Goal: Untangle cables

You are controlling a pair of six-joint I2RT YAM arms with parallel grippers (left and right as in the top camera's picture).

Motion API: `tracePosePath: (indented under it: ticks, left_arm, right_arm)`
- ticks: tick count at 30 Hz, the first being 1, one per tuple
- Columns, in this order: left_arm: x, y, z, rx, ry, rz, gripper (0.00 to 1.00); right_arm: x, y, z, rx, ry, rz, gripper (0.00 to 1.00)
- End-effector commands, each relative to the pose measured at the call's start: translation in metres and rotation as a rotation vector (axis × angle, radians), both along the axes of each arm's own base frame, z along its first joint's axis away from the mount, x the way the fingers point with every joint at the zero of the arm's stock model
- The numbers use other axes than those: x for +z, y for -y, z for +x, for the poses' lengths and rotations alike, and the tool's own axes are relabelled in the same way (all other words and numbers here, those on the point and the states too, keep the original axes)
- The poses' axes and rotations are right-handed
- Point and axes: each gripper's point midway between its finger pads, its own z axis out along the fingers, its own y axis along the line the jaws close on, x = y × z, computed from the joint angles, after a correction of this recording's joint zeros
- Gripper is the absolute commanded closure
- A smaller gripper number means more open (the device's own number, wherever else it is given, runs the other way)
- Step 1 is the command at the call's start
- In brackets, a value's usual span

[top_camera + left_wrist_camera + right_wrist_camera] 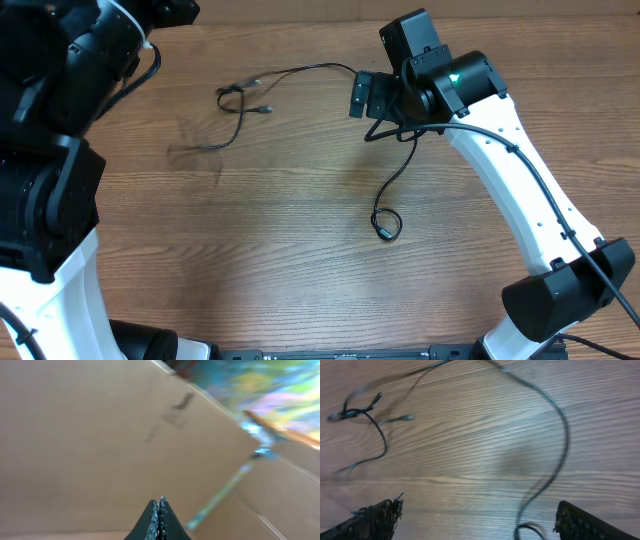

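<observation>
The table point(300, 250) is taken up mostly by the cables point(300, 70), and places are given from the right gripper point(479, 512), whose jaws are spread wide. One long strand is led away from it to a small tangle of plug ends point(238, 92), well apart. A second strand is curved down between its open fingers and ended in a small coil point(386, 223) near it. The left gripper point(160, 510), with its jaws pressed together, is pointed elsewhere, far from it. The right arm is judged nearer, and the second strand's length is judged to lie squarely across the jaw gap.
</observation>
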Motion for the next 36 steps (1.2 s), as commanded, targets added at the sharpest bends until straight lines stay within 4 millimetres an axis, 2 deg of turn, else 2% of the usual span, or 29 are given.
tracePosePath:
  ticks: [1,4,6,7,11,14,18,21,23,27,30,34,35,36]
  left_arm:
    - [0.010,0.020,-0.018,-0.154,0.012,-0.044,0.96]
    - [0.002,0.014,-0.012,-0.102,-0.006,-0.015,0.96]
    - [-0.035,-0.009,0.008,0.055,-0.151,0.011,0.96]
    - [-0.043,-0.013,0.011,0.084,-0.181,0.018,0.96]
    - [-0.117,-0.037,0.031,0.249,-0.447,0.108,0.92]
    - [-0.174,-0.042,0.042,0.269,-0.622,0.249,0.82]
    - [-0.239,-0.042,0.055,0.245,-0.822,0.410,0.57]
    - [-0.287,-0.062,0.069,0.339,-0.972,0.521,0.36]
    - [-0.313,-0.075,0.080,0.365,-1.038,0.612,0.27]
    - [-0.369,-0.087,0.094,0.282,-1.180,0.752,0.24]
    - [-0.416,-0.088,0.105,0.092,-1.241,0.887,0.23]
    - [-0.467,-0.093,0.113,-0.075,-1.302,1.025,0.19]
    - [-0.488,-0.100,0.114,-0.099,-1.347,1.062,0.16]
    - [-0.499,-0.105,0.114,-0.097,-1.377,1.074,0.16]
  right_arm:
    - [0.002,-0.019,-0.006,0.110,-0.014,0.078,0.00]
    - [0.002,-0.020,-0.007,0.125,-0.015,0.078,0.00]
    - [0.001,-0.019,-0.009,0.125,-0.021,0.075,0.00]
    - [0.001,-0.019,-0.009,0.124,-0.022,0.075,0.00]
    - [0.001,-0.019,-0.008,0.122,-0.019,0.072,0.00]
    - [0.001,-0.017,-0.008,0.118,-0.017,0.065,0.00]
    - [0.001,-0.016,-0.007,0.115,-0.015,0.059,0.00]
    - [0.000,-0.016,-0.008,0.114,-0.020,0.057,0.00]
    - [0.000,-0.015,-0.009,0.114,-0.026,0.054,0.00]
    - [-0.004,-0.013,-0.015,0.165,-0.037,0.021,0.00]
    - [-0.006,-0.008,-0.018,0.180,-0.047,-0.008,0.00]
    - [-0.008,-0.005,-0.020,0.175,-0.057,-0.022,0.00]
    - [-0.008,-0.005,-0.021,0.175,-0.060,-0.023,0.00]
    - [-0.008,-0.005,-0.021,0.175,-0.060,-0.023,0.00]
